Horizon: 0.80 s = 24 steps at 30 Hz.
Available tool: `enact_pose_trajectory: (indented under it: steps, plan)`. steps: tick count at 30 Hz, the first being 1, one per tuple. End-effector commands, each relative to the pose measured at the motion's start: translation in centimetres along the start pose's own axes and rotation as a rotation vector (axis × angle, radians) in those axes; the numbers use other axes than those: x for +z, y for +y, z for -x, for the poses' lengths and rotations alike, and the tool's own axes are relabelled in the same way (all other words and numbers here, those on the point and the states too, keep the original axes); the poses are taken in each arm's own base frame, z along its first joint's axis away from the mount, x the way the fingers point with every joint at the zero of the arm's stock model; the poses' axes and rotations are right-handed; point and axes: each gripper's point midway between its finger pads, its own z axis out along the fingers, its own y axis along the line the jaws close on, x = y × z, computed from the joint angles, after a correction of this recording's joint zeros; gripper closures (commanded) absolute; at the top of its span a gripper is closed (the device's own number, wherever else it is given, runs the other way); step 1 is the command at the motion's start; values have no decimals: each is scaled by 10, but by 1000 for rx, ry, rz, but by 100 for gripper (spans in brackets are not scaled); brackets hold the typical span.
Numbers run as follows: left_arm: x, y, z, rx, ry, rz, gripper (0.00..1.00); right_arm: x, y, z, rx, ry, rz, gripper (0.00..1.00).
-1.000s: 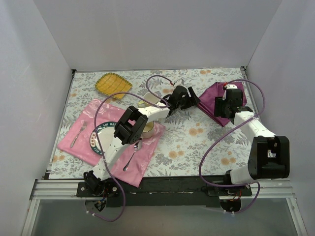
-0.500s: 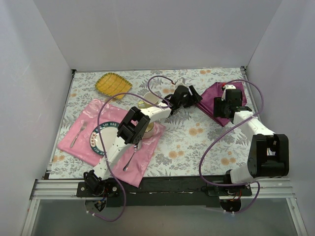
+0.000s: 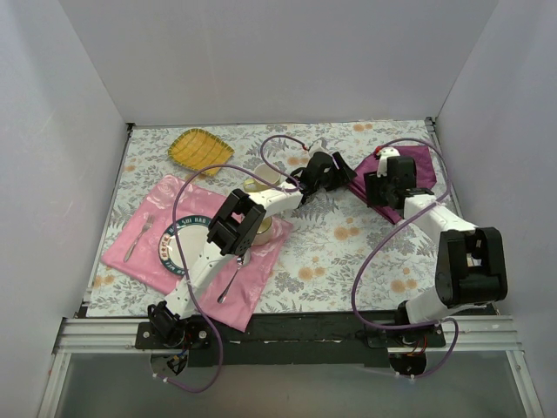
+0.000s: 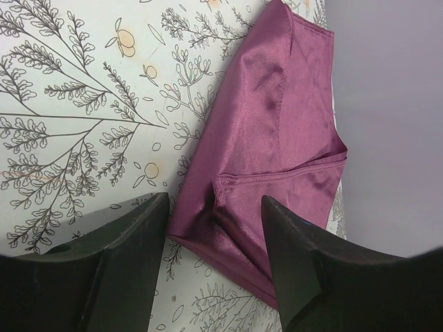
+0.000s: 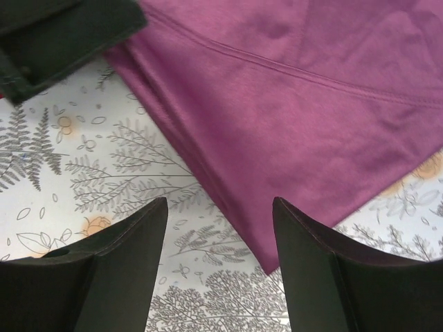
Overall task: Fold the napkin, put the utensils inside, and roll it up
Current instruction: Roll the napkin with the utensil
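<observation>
1. Only the top view takes in the pink placemat (image 3: 144,222) at lower left, with its plate (image 3: 168,246), fork (image 3: 137,238) and spoon (image 3: 232,277), and the yellow dish (image 3: 200,150) above them.
2. The left wrist view shows a puckered fold in the napkin (image 4: 270,131). The right wrist view shows its stitched seam and layered edge (a black machine part (image 5: 55,34) fills the upper left corner).
3. The desk (image 3: 348,252) wears a floral cover, and plain pale walls close three sides.
4. The napkin lies folded at the upper right of the top view.
5. The left arm (image 3: 235,222) and right arm (image 3: 466,261) both stretch toward it.
6. The left tool (image 4: 214,202) is released, fingers spread astride the napkin's left corner.
7. The right tool (image 5: 218,207) is released too, spread over the napkin's lower edge.
</observation>
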Motion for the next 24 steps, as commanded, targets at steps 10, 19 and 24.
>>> enact_pose_trajectory:
  steps: [10,19,24]
  plan:
    - [0,46,-35,18,87,94,49,21,21,22,-182,-49,32,31]
    - [-1,46,-36,46,94,76,52,42,25,14,-227,8,59,31]
    - [-1,42,-38,47,112,54,58,42,23,19,-231,-4,44,32]
